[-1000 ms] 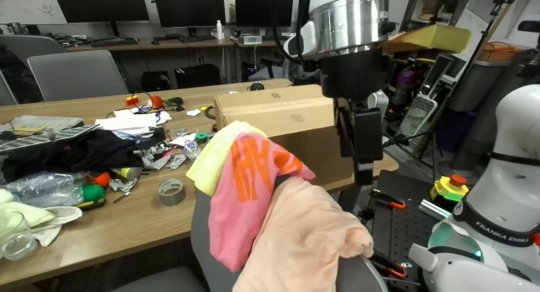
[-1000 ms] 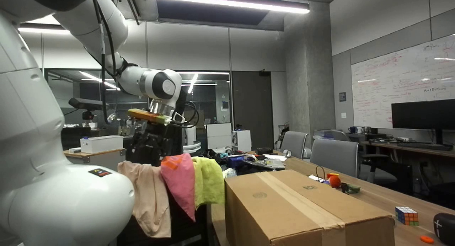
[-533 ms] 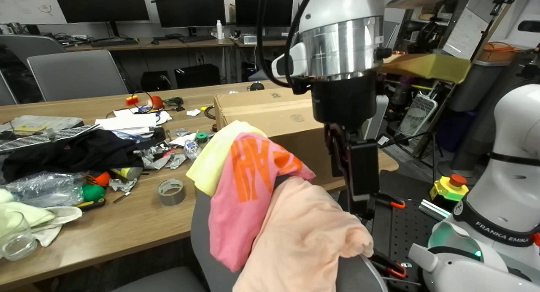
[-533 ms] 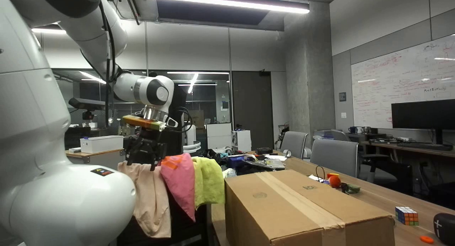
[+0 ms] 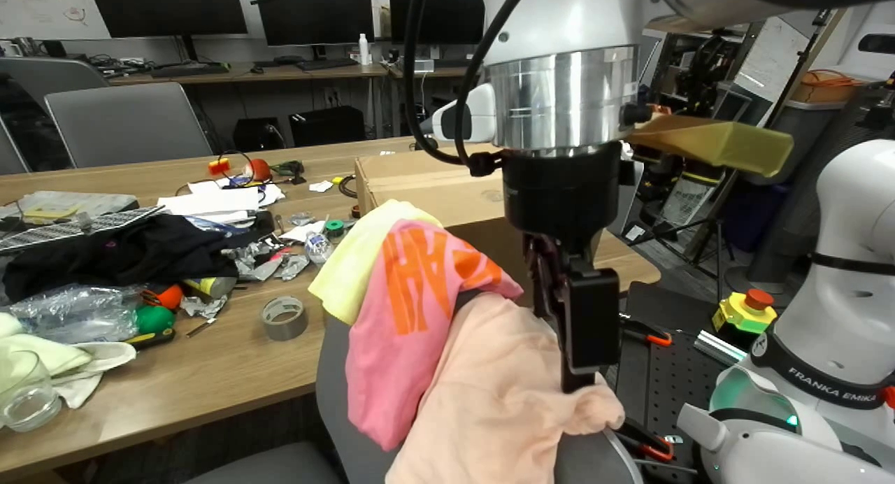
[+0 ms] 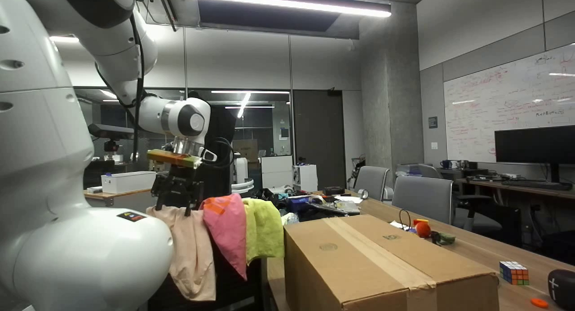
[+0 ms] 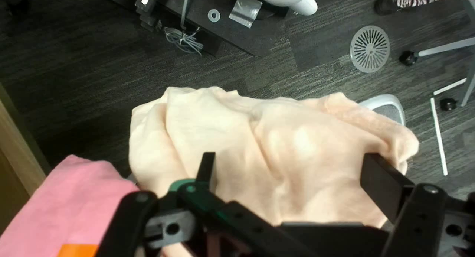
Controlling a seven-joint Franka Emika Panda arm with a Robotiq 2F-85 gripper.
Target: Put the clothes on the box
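A peach cloth [image 5: 482, 407] hangs over a grey chair back [image 5: 601, 456]; it also shows in an exterior view [image 6: 193, 252] and in the wrist view [image 7: 237, 127]. Beside it hang a pink cloth with orange print [image 5: 381, 372] and a yellow cloth [image 5: 353, 271]. A closed cardboard box [image 6: 359, 252] stands on the table behind the chair. My gripper [image 7: 291, 158] is open and points down, its fingers wide apart over the peach cloth. In an exterior view the gripper [image 6: 173, 209] has its fingertips at the top of the cloth. One fingertip presses into the cloth's end fold.
The wooden table [image 5: 210, 386] holds grey tape [image 5: 284, 318], a black cloth [image 5: 126, 260], papers and plastic wrap. A Rubik's cube [image 6: 514, 273] and a black speaker [image 6: 561, 288] lie beyond the box. An emergency stop [image 5: 745, 312] sits by the robot base.
My gripper has come down and toward the chair, from above and beside the cloths onto the peach cloth. The peach cloth's end has shifted slightly. The other cloths and the box have not moved.
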